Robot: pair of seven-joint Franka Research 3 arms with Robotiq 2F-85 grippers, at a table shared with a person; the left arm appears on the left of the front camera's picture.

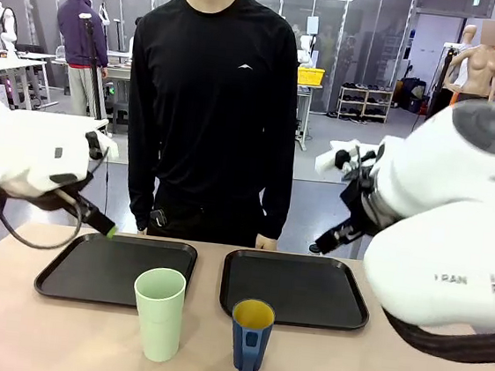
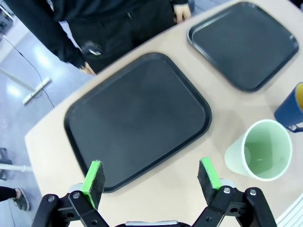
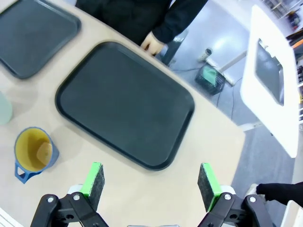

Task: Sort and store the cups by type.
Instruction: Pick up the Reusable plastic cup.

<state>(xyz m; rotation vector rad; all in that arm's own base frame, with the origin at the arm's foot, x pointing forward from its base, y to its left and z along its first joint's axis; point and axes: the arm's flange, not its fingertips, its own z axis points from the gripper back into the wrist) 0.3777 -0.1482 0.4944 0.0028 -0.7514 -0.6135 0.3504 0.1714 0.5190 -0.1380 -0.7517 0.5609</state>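
My left claw (image 2: 151, 177) hangs spread and empty above the near edge of the left tray (image 2: 137, 118). My right claw (image 3: 151, 182) is spread and empty too, above the near edge of the right tray (image 3: 125, 104). Both trays are bare. The mint tumbler (image 2: 260, 150) and the blue cup (image 3: 33, 151) stand upright on the counter (image 3: 208, 142), near each other, in front of the trays. I judge the sorting is not yet begun. Next I must lower one claw around a cup, minding the blue cup's handle.

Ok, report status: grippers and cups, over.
Left gripper, right gripper open. Green tumbler, blue cup upright, outside left tray, right tray. Person's hand at far edge.
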